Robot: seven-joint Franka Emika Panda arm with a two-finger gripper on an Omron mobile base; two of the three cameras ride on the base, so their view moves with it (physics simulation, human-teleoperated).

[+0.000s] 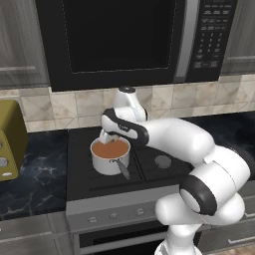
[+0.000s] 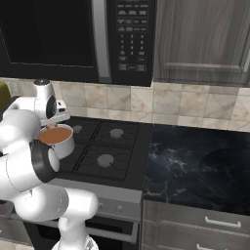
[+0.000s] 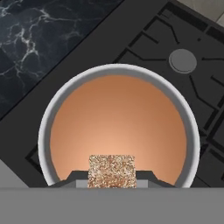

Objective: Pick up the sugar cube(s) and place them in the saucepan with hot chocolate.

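Sugar cube (image 3: 112, 170) is seen clamped in the pincer (image 3: 112, 180) directly above the hot chocolate in the saucepan (image 3: 48, 127) on the stove (image 3: 131, 39), so pickup is judged done and only release remains.

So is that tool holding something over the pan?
Yes: the tool pinches the sugar cube by its two opposite sides, above the saucepan of hot chocolate.

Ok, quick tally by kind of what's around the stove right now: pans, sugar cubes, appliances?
Saucepans: 1, the saucepan on the stove.
Sugar cubes: 1, the sugar cube held in the gripper above the chocolate.
Appliances: 2, the microwave and the toaster.
Total: 4.
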